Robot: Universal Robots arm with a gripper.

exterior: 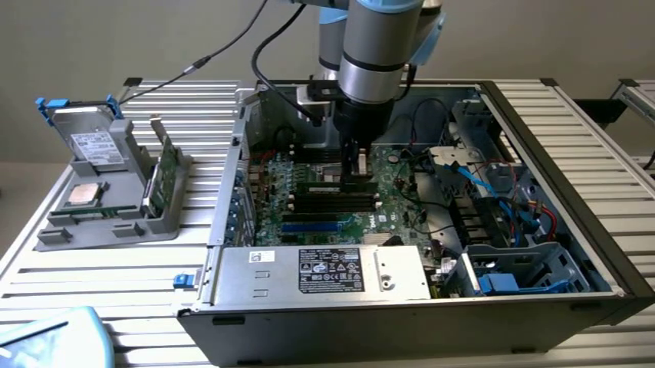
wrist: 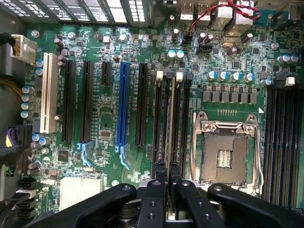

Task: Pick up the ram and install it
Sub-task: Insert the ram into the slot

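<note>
My gripper (exterior: 358,173) hangs low inside the open computer case (exterior: 573,153), over the black memory slots (exterior: 327,205) of the green motherboard (exterior: 394,203). Its two fingers (wrist: 157,187) stand almost together, shut on the ram (exterior: 330,187), a thin stick with a white label standing on edge at the slots. In the wrist view the ram (wrist: 167,142) shows edge-on as a narrow strip running from the gripper (wrist: 167,183) along the slots (wrist: 156,118), between two white latches (wrist: 159,74). Whether it sits fully in a slot I cannot tell.
The open processor socket (wrist: 223,152) lies beside the slots. A silver power supply (exterior: 317,272) fills the case's near side, and cables crowd the exterior view's right. Outside, at that view's left, a grey holder (exterior: 61,234) carries a drive (exterior: 92,142), a silver chip (exterior: 82,195) and a green board (exterior: 164,180).
</note>
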